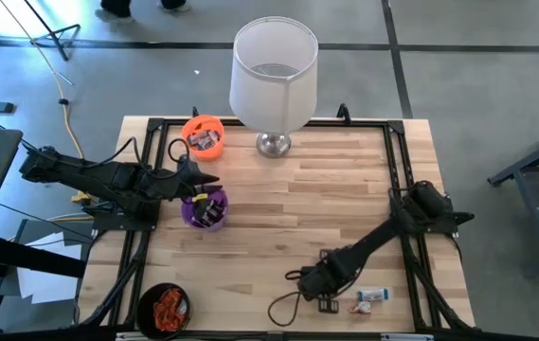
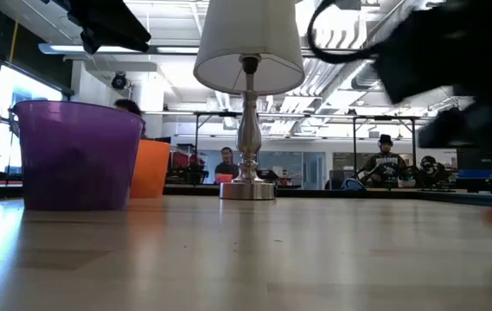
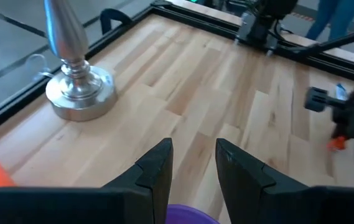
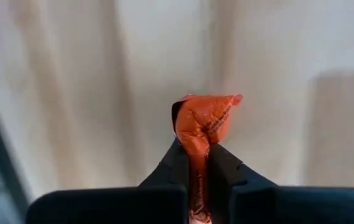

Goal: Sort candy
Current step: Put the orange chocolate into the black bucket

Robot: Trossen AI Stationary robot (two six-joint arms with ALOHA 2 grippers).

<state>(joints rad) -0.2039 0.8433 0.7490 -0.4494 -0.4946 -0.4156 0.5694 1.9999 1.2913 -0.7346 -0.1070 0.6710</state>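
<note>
The right gripper [image 4: 200, 163] is pinched tight on an orange-red candy [image 4: 203, 124], whose crumpled end sticks out past the fingertips. It sits low over the wooden table [image 1: 326, 199], its arm stretched from its base. A silver-white-blue candy [image 1: 371, 296] lies just beside it. Well apart, the left gripper [image 3: 193, 163] hangs with a narrow gap above the purple cup [image 1: 204, 209].
</note>
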